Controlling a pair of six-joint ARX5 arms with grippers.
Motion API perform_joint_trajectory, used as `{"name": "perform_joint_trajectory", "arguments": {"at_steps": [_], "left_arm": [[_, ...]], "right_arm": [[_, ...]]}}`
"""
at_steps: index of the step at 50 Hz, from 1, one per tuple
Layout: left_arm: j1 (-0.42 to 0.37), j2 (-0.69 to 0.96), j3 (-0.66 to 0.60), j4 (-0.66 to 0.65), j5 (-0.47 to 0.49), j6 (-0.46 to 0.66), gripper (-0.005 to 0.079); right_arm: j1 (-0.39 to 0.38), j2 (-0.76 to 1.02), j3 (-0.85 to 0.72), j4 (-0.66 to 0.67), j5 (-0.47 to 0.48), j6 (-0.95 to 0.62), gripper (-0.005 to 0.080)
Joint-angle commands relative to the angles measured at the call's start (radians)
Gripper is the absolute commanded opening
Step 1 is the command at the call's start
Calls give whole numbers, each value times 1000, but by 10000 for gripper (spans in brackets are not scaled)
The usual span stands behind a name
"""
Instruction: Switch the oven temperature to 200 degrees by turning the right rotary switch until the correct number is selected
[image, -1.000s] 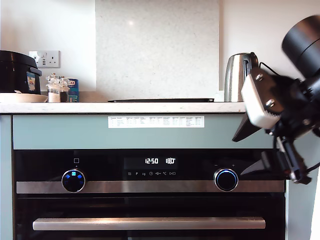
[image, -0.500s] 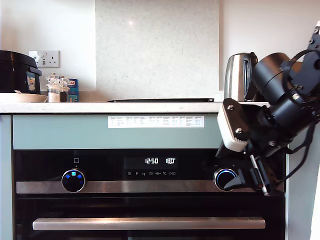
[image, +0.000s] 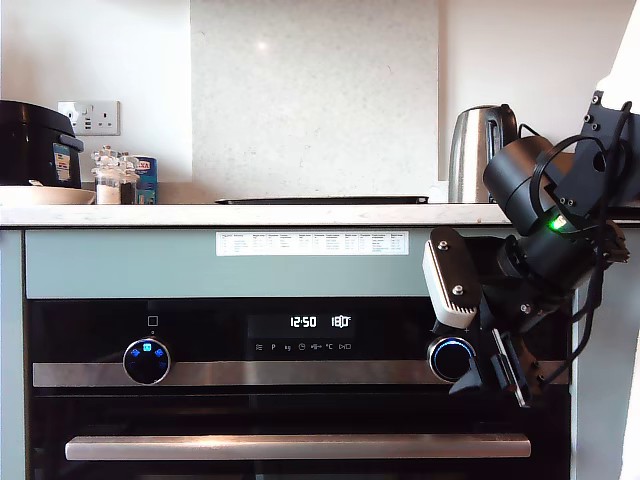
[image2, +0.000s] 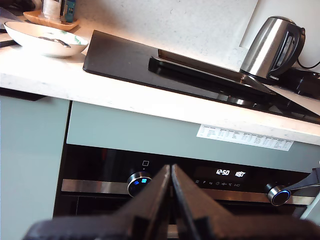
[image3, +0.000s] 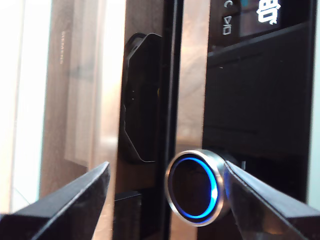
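My second pincer (image3: 165, 192) gapes, seemingly untouching, round the right rotary switch (image3: 194, 187).

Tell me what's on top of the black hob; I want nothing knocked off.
A flat dark tray lies on the black hob. The kettle stands at its far end; whether it rests on the glass cannot be seen.

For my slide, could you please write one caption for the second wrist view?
My second gripper, jaws open, brackets the right rotary switch on the oven.
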Motion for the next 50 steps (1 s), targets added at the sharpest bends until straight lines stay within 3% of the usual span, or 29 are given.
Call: {"name": "perform_joint_trajectory", "arguments": {"at_steps": [1,50], "left_arm": [[3,-1,13,7,0,2,-22],[3,-1,13,9,0,2,-22]], "right_arm": [[-1,18,18,5,0,-6,653],[-24,50,49,-39,54,-6,653]]}}
